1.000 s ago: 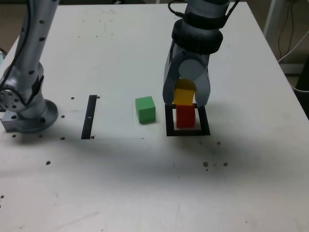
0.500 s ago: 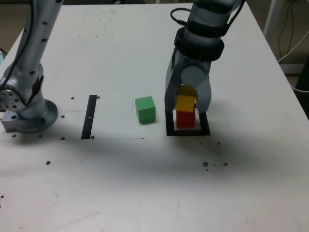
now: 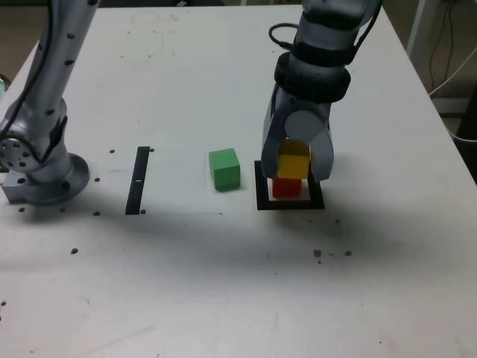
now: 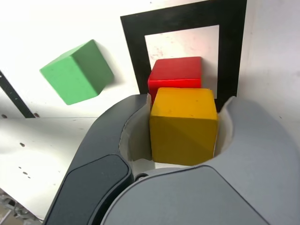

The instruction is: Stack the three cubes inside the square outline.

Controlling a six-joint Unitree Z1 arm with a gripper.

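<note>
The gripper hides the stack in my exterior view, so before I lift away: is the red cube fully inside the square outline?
Observer: Yes. In the wrist view the red cube sits on the white centre of the square outline, nearer the tape side that faces the green cube.
Operator: And the yellow one?
Observer: The yellow cube sits on the red cube, between the pads of the gripper. I cannot tell whether the pads touch it.
</note>
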